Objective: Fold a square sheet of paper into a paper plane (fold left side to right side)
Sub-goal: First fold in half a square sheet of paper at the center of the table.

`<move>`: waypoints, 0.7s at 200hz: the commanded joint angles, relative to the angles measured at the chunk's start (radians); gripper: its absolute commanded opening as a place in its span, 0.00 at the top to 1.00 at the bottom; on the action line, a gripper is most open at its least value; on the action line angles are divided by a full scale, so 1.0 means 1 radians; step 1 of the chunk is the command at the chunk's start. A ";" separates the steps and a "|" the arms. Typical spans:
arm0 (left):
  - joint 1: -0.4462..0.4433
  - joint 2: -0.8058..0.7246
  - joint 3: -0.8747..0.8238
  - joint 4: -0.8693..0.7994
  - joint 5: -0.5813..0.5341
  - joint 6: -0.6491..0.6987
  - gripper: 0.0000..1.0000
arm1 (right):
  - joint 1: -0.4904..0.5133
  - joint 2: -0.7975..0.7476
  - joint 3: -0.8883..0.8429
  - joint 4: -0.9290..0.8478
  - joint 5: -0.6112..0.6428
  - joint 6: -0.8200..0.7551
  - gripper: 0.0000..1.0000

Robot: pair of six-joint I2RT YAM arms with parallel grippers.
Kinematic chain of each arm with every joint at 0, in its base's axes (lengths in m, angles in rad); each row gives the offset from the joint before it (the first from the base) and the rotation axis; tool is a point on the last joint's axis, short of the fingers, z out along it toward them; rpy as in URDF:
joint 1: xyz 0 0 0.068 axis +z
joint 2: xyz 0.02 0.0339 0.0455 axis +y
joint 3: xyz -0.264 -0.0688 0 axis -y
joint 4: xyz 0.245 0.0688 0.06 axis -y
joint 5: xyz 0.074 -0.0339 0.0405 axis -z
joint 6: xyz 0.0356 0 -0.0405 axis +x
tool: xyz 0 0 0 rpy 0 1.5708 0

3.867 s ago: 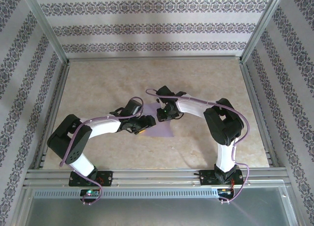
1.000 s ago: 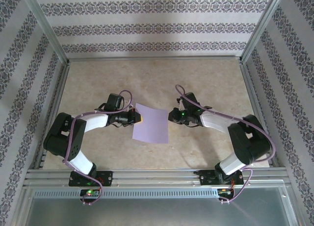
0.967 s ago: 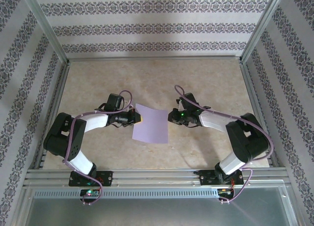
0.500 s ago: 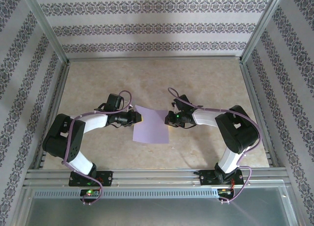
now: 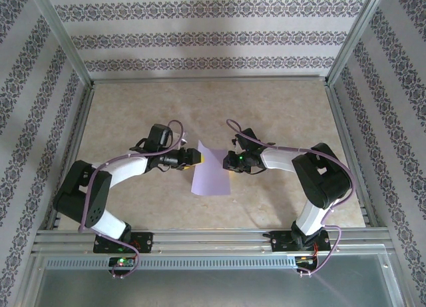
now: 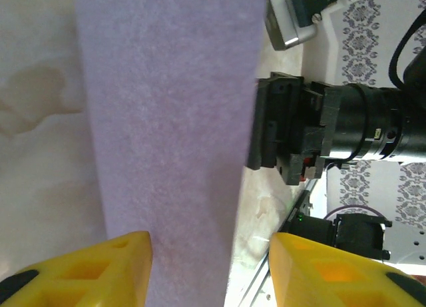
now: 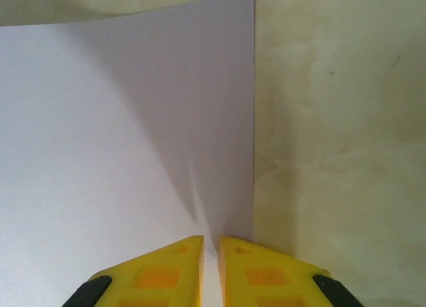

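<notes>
Purple and thin, the square sheet of paper (image 5: pixel 212 175) lies near the middle of the beige tabletop (image 5: pixel 286 114), between the two grippers, with its long side running from far to near. The left gripper (image 5: pixel 195 158) is at the paper's left side, fingers wide apart and holding nothing. The right gripper (image 5: pixel 229 162) rests on the paper by the right edge, so the fold should go from left to right.

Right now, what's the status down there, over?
Left gripper open. Right gripper resting on square sheet of paper, right edge. Sheet bowed, nothing blocking.
</notes>
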 commanded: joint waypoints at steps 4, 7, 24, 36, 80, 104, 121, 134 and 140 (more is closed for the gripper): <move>-0.034 0.052 0.035 0.102 0.021 -0.044 0.50 | 0.011 0.028 0.000 -0.011 -0.001 0.004 0.82; -0.037 0.058 0.036 0.111 0.020 -0.049 0.50 | 0.011 0.029 0.000 -0.009 -0.003 0.005 0.82; -0.046 0.089 0.040 0.155 0.018 -0.070 0.50 | 0.010 0.030 0.002 0.007 -0.020 0.007 0.82; -0.052 0.110 0.046 0.164 0.014 -0.073 0.50 | 0.010 0.028 0.002 0.019 -0.029 0.010 0.82; -0.076 0.158 0.061 0.162 -0.009 -0.066 0.59 | 0.009 0.005 0.007 0.040 -0.036 0.010 0.76; -0.080 0.169 0.061 0.144 -0.045 -0.058 0.69 | 0.007 -0.026 0.002 0.061 -0.032 0.012 0.71; -0.084 0.174 0.061 0.131 -0.066 -0.054 0.73 | -0.001 -0.055 -0.002 0.060 -0.022 0.009 0.69; -0.085 0.177 0.060 0.123 -0.082 -0.052 0.76 | -0.012 -0.086 -0.009 0.057 -0.011 0.006 0.68; -0.085 0.179 0.060 0.121 -0.087 -0.052 0.77 | -0.019 -0.103 -0.014 0.053 -0.006 0.004 0.67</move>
